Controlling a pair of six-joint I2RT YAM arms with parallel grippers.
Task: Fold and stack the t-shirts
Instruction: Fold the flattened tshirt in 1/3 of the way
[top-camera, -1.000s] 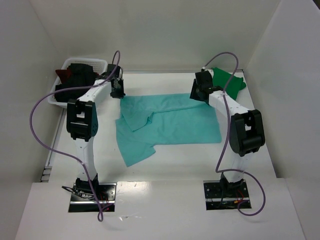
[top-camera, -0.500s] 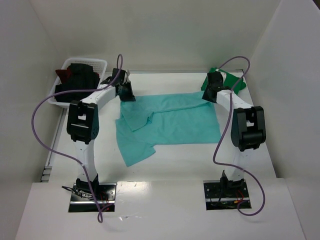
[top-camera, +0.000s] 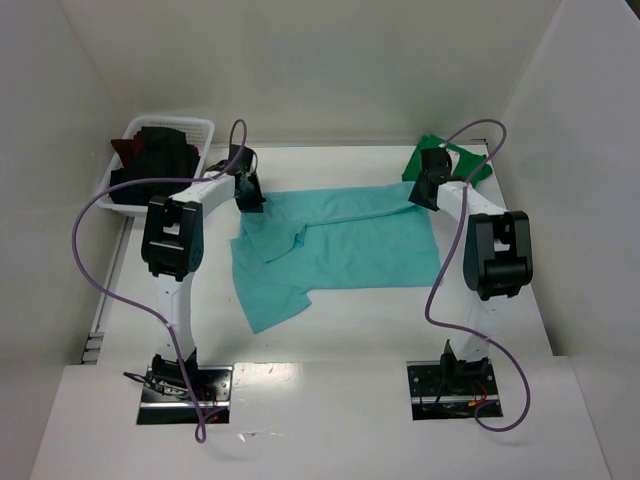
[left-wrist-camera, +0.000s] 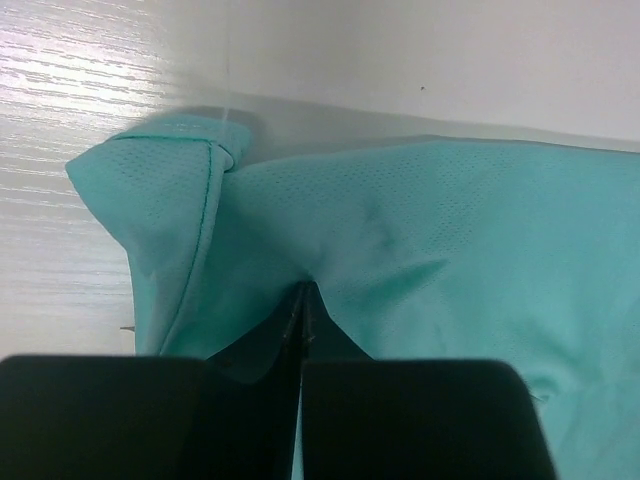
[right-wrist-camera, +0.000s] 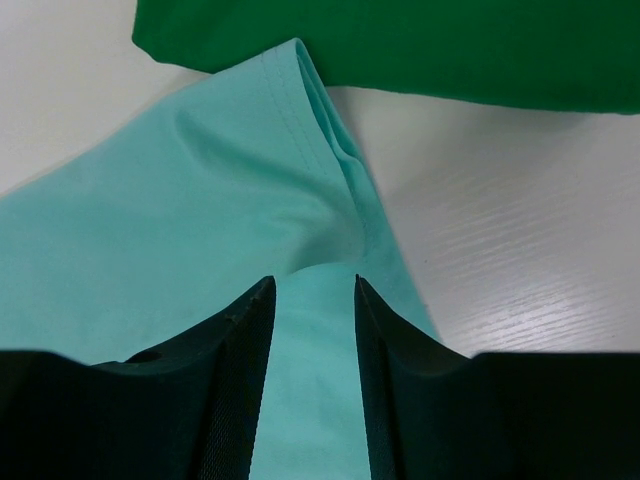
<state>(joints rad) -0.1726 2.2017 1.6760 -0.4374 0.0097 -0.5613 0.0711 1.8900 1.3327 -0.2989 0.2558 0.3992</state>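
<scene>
The left end effector (left-wrist-camera: 302, 292) is pinching the teal shirt (top-camera: 350, 245) shut at its 10 o'clock corner while the right end effector (right-wrist-camera: 313, 290) is straddling the 2 o'clock corner half-open, so lifting now is probably risking a lopsided drag.

You saw a teal shirt (top-camera: 350, 245) on the white surface (top-camera: 380, 325), a green shirt (top-camera: 468, 163), and a black shirt (top-camera: 160, 152) and a dark-red shirt (top-camera: 122, 148) in a white basket (top-camera: 192, 127).

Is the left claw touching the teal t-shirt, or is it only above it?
Touching. The left wrist view shows it: the left claw is shut, and a fold of the teal t-shirt is pinched between its two fingers.
</scene>
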